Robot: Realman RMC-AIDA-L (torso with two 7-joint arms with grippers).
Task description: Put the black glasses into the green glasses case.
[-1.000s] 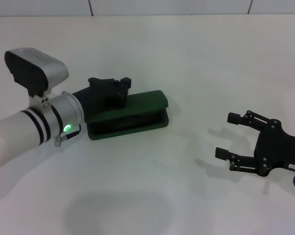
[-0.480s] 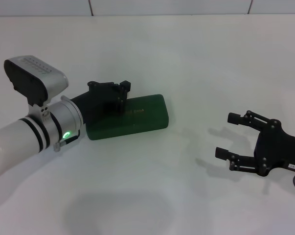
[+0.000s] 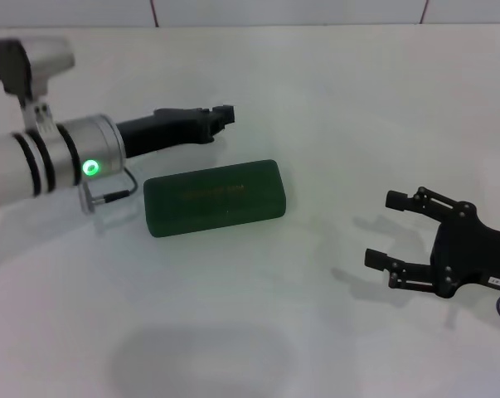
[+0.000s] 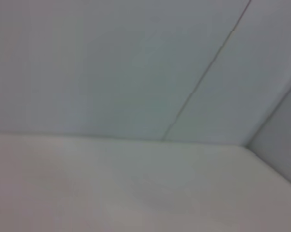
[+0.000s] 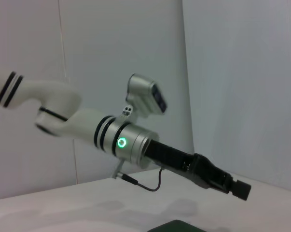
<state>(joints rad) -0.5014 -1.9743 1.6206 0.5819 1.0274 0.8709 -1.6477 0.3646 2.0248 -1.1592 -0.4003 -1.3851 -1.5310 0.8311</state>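
Note:
The green glasses case [image 3: 215,197] lies flat on the white table [image 3: 332,108] with its lid down, gold lettering on top. A dark green edge of the case [image 5: 176,226] also shows in the right wrist view. The black glasses are hidden from every view. My left gripper [image 3: 225,112] hovers just behind the case and above it, clear of the lid; the right wrist view shows the left gripper [image 5: 241,189] raised over the table. Far to the right, near the table's front, my right gripper [image 3: 381,229] rests open and holds nothing.
A thin grey cable [image 3: 109,196] loops from the left wrist close to the case's left end. White tiled wall [image 3: 291,10] runs along the back of the table. The left wrist view shows only bare wall and table.
The case's lid went from partly open to fully shut. My left gripper then lifted off the lid and drew back behind the case. The right arm stayed still.

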